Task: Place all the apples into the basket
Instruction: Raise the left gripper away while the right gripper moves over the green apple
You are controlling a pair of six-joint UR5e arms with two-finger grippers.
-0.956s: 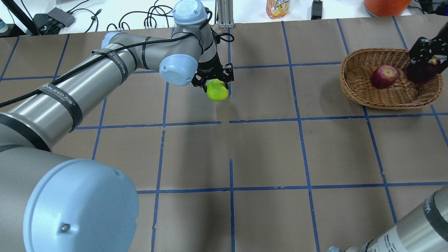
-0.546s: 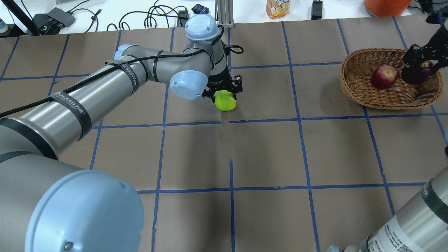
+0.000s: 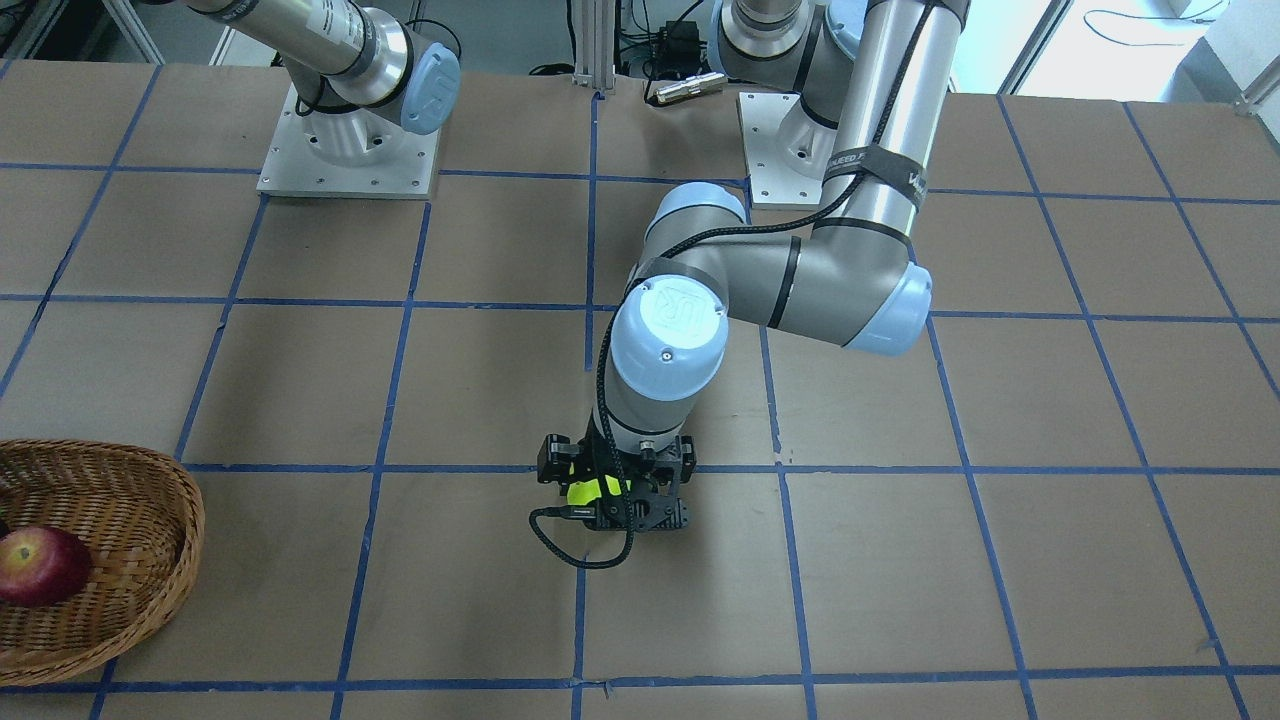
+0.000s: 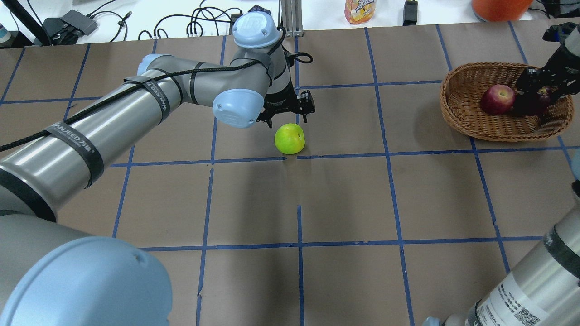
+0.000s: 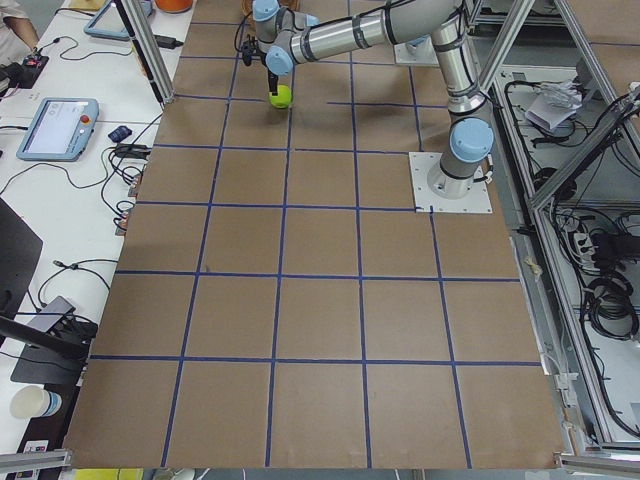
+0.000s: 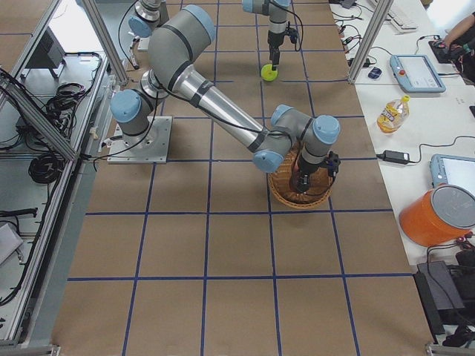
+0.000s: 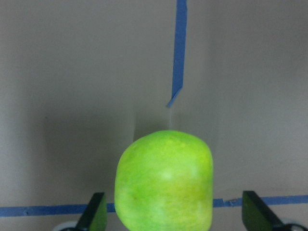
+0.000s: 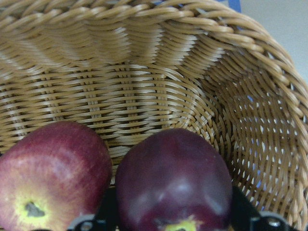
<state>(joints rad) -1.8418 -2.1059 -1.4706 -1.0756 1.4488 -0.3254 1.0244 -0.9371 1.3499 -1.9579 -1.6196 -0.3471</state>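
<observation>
The lime green apple (image 4: 290, 138) rests on the table near its middle, also in the left wrist view (image 7: 163, 180). My left gripper (image 4: 288, 120) hovers just above and behind it, open, with its fingers (image 7: 96, 214) standing apart from the apple. The wicker basket (image 4: 446, 97) stands at the far right and holds the red apple (image 4: 497, 98). My right gripper (image 4: 537, 93) is down inside the basket, shut on the dark purple apple (image 8: 175, 183), which lies against the red apple (image 8: 53, 168).
A yellow drink bottle (image 4: 360, 10), an orange container (image 4: 498, 7) and cables lie beyond the table's far edge. The two arm bases (image 3: 345, 150) stand at the robot's side of the table.
My left gripper set the green apple down on the table, opened and drew back a little. My right gripper lowered the dark apple into the basket beside the red one.
</observation>
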